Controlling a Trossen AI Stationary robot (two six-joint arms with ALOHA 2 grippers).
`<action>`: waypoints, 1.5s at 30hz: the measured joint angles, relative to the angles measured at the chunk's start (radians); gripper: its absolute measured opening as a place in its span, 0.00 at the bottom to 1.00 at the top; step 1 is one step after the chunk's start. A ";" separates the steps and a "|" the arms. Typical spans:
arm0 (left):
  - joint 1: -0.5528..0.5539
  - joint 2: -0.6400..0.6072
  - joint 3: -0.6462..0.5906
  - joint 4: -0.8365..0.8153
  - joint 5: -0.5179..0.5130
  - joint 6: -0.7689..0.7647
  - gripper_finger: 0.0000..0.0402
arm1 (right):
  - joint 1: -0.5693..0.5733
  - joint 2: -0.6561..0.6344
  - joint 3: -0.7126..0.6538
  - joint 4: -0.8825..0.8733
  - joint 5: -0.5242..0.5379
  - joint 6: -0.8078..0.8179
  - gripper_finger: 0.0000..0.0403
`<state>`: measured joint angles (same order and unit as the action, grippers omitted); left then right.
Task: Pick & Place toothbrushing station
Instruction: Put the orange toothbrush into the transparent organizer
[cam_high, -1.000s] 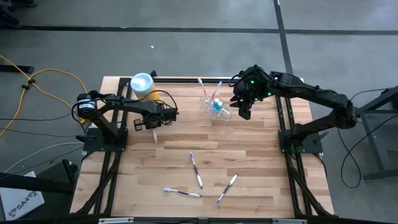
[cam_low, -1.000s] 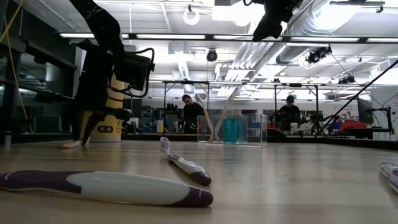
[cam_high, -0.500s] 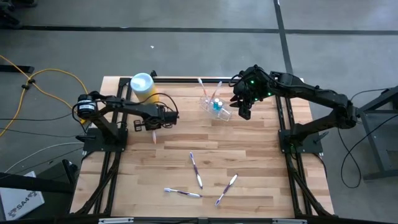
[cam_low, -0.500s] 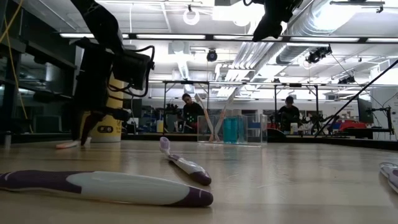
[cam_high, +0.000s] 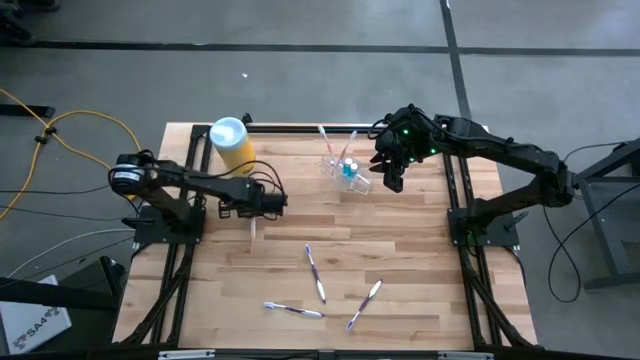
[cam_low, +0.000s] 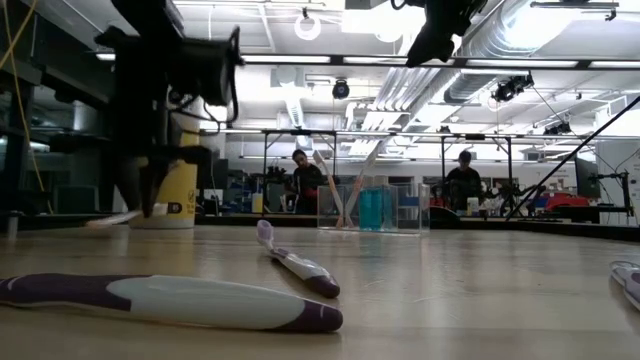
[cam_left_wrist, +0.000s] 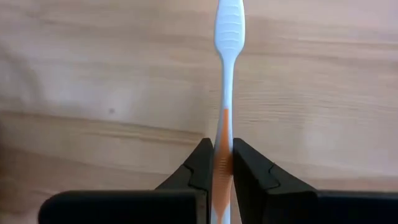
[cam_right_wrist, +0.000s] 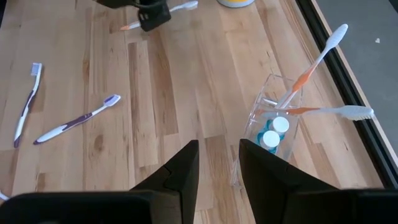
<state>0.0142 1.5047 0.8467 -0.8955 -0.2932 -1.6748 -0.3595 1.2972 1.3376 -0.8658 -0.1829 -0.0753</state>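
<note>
The left gripper (cam_left_wrist: 222, 167) has its jaws closed on the orange-and-white toothbrush (cam_left_wrist: 225, 74), pinching the orange part of the handle while the white head sticks out ahead of the fingers (cam_left_wrist: 200, 168) over bare wood. From above, that gripper (cam_high: 262, 203) sits over the left half of the counter (cam_high: 400, 250), a little in from the left edge and nearer the far edge than the near one, with the brush's head pointing toward the far edge. Just beyond it, at the far left corner, stands the yellow canister (cam_high: 231, 140) with its pale blue lid. The toothbrushing station (cam_high: 346, 170), a clear plastic holder cup, stands near the middle of the far edge; it holds two orange-and-white brushes (cam_right_wrist: 314, 65) leaning out over its rim and two blue tubes with white caps (cam_right_wrist: 272, 132) inside. The right gripper (cam_high: 393, 178) hangs above the counter just to the right of the station, and its jaws stand apart with nothing between them, the two fingers (cam_right_wrist: 183, 171) framing bare wood beside the cup (cam_right_wrist: 270, 118). Toward the near edge lie three purple-and-white toothbrushes (cam_high: 315, 272), loosely grouped and apart from one another. In the low view one of them (cam_low: 180, 302) lies closest to the camera, another (cam_low: 295, 262) a bit farther back, and the station (cam_low: 375, 208) stands behind them.
</note>
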 joint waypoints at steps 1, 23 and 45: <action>-0.016 -0.015 0.000 0.001 -0.019 -0.001 0.07 | 0.000 0.000 0.000 0.000 0.000 0.000 0.27; -0.275 -0.236 0.002 0.458 -0.534 0.461 0.07 | 0.000 0.000 0.000 -0.022 -0.058 0.023 0.27; -0.077 -0.177 0.003 1.059 -0.513 1.107 0.07 | 0.000 0.000 0.000 0.003 -0.075 0.028 0.27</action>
<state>-0.0627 1.3273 0.8495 0.1636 -0.8058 -0.5680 -0.3599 1.2976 1.3376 -0.8623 -0.2577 -0.0475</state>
